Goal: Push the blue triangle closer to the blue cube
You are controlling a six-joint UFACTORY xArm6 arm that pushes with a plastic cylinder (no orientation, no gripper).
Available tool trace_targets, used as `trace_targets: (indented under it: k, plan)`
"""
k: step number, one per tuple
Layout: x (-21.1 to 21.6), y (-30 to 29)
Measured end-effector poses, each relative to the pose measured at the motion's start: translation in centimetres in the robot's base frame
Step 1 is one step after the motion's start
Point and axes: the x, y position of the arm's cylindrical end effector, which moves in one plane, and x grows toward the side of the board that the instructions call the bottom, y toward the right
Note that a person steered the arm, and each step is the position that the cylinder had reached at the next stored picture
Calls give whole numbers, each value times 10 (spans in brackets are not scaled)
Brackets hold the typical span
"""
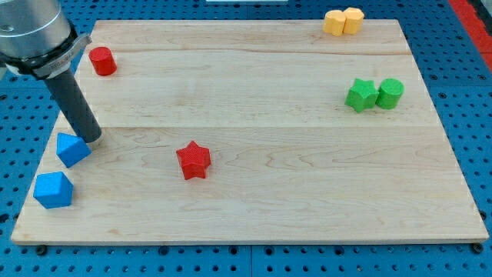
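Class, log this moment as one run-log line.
my tip touching blue triangle upper right | blue cube just below, apart | push underway

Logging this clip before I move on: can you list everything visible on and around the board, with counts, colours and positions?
blue triangle: 1, blue, near the board's left edge, lower half
blue cube: 1, blue, bottom-left corner, just below the triangle, apart from it
red cylinder: 1, red, top left
red star: 1, red, left of centre, lower half
green star: 1, green, right side, beside the green cylinder
green cylinder: 1, green, right of the green star
yellow blocks: 2, yellow, side by side at the top edge, right; shapes unclear
wooden board: 1, light wood, on a blue perforated table
my tip: 1, dark rod, at the triangle's upper right edge
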Motion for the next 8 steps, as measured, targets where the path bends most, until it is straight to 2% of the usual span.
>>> trace_targets:
  k: [2, 4, 8]
  plan:
    - [14, 0]
    - [-3, -9]
    - [25, -15]
